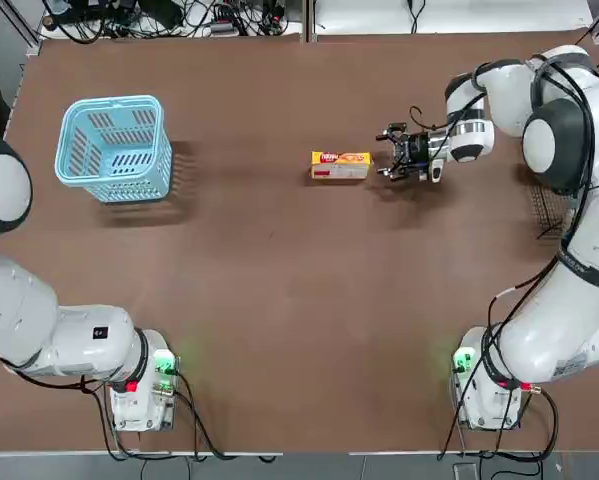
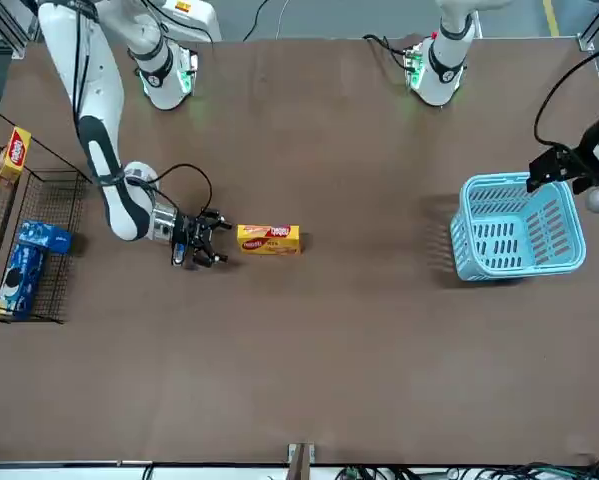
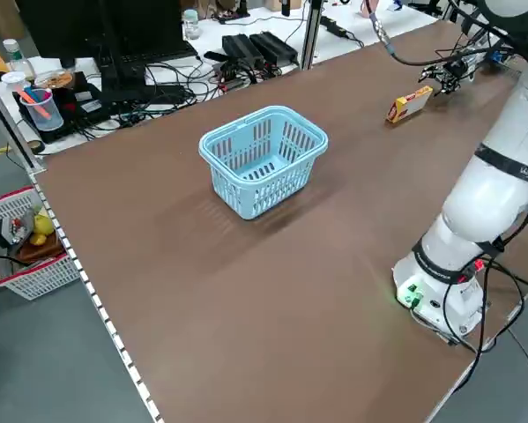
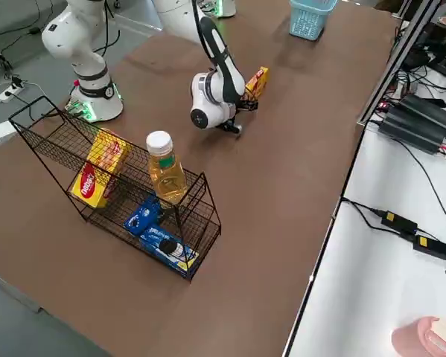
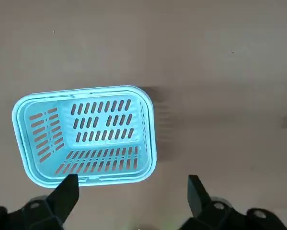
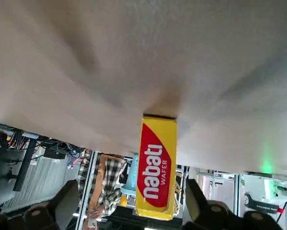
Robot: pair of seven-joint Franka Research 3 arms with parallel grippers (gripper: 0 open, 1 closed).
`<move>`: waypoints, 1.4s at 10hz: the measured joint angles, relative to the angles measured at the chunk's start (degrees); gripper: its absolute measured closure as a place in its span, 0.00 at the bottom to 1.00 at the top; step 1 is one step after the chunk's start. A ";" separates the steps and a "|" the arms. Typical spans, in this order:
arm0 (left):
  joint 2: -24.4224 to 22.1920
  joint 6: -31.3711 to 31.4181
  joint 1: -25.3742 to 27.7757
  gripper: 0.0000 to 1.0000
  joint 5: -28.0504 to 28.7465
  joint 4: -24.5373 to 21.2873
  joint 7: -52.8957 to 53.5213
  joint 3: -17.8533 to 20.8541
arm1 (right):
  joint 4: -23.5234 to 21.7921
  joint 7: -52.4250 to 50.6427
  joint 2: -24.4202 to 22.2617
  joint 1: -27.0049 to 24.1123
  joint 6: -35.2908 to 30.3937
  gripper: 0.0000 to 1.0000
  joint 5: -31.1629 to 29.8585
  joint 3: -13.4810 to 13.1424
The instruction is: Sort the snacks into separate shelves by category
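Observation:
One snack, a yellow-orange box with a red logo, lies flat mid-table, also seen in the front view and the right wrist view. My right gripper hovers low just to its right, open, fingers pointing at the box's end with a small gap; nothing is held. The black wire shelves stand at the right edge. Yellow boxes and blue packets sit side by side on the same level. My left gripper hangs open above the basket's near side.
A light blue slotted basket stands at the far left with nothing in it. A bottle of amber liquid stands in the rack. A person in a plaid shirt shows beyond the table in the right wrist view. Cables lie past the far edge.

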 joint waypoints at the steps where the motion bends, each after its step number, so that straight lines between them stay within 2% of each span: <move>1: 0.00 0.00 0.00 0.00 0.00 0.05 0.00 0.00 | 0.00 0.01 0.00 0.00 0.00 0.01 0.03 0.12; 6: 0.00 0.00 0.13 0.00 0.00 0.19 0.00 0.06 | 0.06 -0.04 0.07 -0.04 0.77 0.01 1.00 2.08; 10: 0.00 0.01 0.53 0.00 0.00 0.21 0.00 0.07 | 0.12 -2.20 1.47 -0.04 1.97 0.01 1.14 2.43; 14: 0.00 0.23 0.81 0.00 0.00 0.23 0.00 0.05 | 1.09 -2.59 1.91 -0.03 3.90 0.01 3.63 5.36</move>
